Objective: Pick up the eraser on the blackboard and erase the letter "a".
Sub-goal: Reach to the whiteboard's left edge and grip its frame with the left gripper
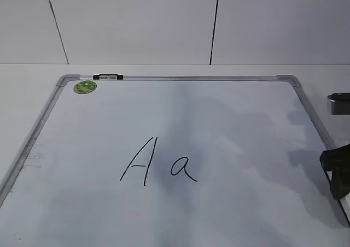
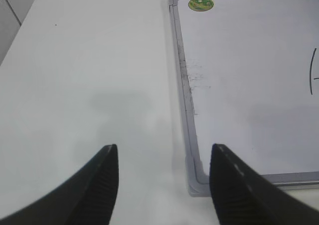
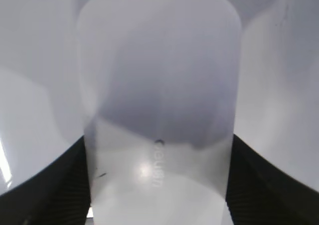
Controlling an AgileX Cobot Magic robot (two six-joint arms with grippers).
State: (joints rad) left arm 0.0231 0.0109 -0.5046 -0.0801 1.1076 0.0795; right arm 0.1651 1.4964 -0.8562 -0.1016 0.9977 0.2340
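White blackboard [image 1: 229, 121], grey frame, green sticker [image 1: 85, 86], black letters.

Handwritten on the blackboard [image 1: 229, 121] in black marker: capital "A" [image 1: 139, 161], with the letter "a" [image 1: 183, 168] just right of it. Small grey lettering on the eraser [image 3: 158, 110], too blurred to read. Print on green sticker [image 1: 85, 86] illegible.

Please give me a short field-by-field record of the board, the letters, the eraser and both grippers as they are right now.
blackboard: lies flat on the white table, green sticker at its far left corner
letter "a": intact, right of the capital "A"
eraser: between the right gripper's fingers
right gripper: fingers on both sides of the eraser, at the board's right edge
left gripper: open, empty, over the board's near left corner
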